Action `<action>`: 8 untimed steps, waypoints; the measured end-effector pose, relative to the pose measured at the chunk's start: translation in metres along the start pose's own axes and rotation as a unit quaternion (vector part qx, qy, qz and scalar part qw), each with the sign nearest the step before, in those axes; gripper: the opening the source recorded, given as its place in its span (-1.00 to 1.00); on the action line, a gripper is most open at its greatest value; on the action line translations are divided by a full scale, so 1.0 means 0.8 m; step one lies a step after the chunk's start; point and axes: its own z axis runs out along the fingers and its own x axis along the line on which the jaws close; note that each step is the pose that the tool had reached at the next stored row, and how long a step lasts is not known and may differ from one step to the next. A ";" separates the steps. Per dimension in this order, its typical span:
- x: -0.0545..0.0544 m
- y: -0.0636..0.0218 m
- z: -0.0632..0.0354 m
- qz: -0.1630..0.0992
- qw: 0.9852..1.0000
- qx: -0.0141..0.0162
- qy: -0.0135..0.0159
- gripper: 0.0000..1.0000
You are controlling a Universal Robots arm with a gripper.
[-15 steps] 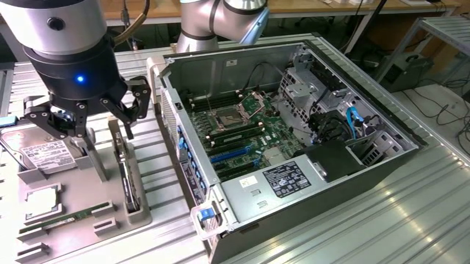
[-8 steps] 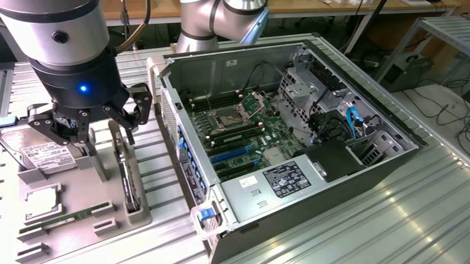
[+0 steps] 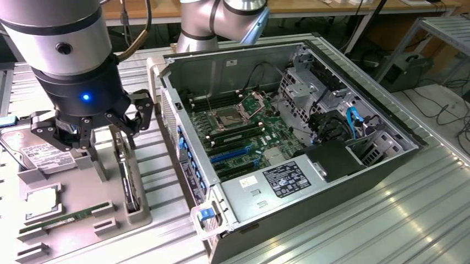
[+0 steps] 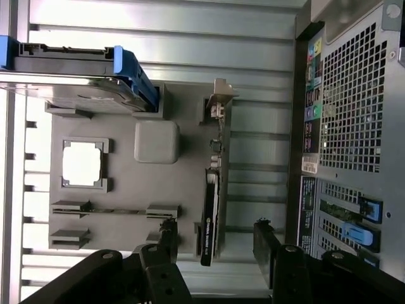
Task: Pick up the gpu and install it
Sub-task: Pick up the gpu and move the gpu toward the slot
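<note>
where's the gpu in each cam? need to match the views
Exterior view: gpu stands on edge in the tray, at the exterior view's lower left, under the gripper, beside the case.
Wrist view: gpu seen edge-on in the tray slot nearest the case, in line with the gap between the open fingers.
Shared landmark: the pale square chip in its tray pocket.

The gpu [image 4: 210,215] is a dark, glossy card with a pale metal bracket. The tray [image 4: 126,190] looks like matt grey plastic. The table [image 3: 397,220] is ribbed, shiny metal; the case [image 3: 220,71], dull sheet metal.
</note>
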 end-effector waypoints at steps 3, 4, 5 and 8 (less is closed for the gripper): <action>0.000 -0.004 0.004 0.000 1.000 0.000 0.000 0.20; 0.000 -0.005 0.005 0.000 1.000 -0.001 0.000 0.20; 0.001 -0.007 0.006 0.000 1.000 -0.001 0.000 0.20; 0.001 -0.011 0.010 0.000 1.000 -0.002 0.000 0.20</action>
